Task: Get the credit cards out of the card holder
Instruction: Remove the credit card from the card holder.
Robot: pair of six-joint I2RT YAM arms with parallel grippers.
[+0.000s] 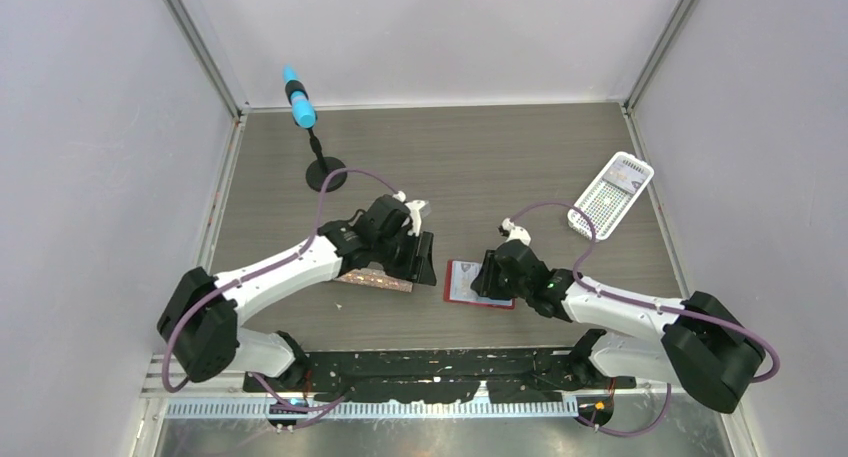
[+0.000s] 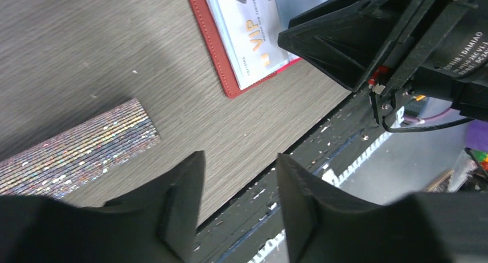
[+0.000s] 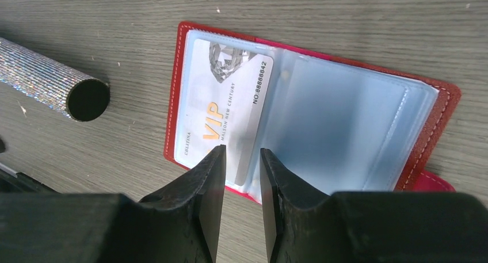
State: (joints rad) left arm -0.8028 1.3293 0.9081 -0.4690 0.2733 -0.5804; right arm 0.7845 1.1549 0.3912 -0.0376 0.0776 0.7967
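While both arms reach inward over the grey table [image 1: 480,167] in the top view, the left arm stretches from its base toward 2 o'clock with the elbow low. The left gripper [image 1: 424,260] hangs over the end of the glittery tube [image 1: 375,280], which lies at its 8 o'clock. The right arm stretches toward 10 o'clock. The right gripper [image 1: 487,277] is poised over the right half of the card holder [image 1: 460,282], which lies unfolded and flat between the two grippers. A white basket [image 1: 610,195] sits at 2 o'clock from the card holder, well apart. A blue cylinder [image 1: 298,99] on a black stand rises at 11 o'clock, near the back wall.

From the left wrist, the left gripper [image 2: 239,211] has its jaws apart with nothing between them, above bare wood near the table's front edge. The glittery tube [image 2: 75,153] lies at 9 o'clock. At 12 o'clock the card holder's red corner [image 2: 214,50] shows a credit card [image 2: 247,27] marked VIP. The other arm's black gripper [image 2: 368,38] at 2 o'clock hides the rest.

From the right wrist, the right gripper [image 3: 240,176] keeps only a narrow gap, and nothing shows pinched in it. Its tips hover over the card holder's [image 3: 437,119] near edge, straddling the right edge of the credit card [image 3: 221,96] in the left pocket. Whether the pale blue pockets at 1 o'clock hold cards, I cannot tell. The tube's open end [image 3: 86,99] lies at 9 o'clock, apart from the holder.
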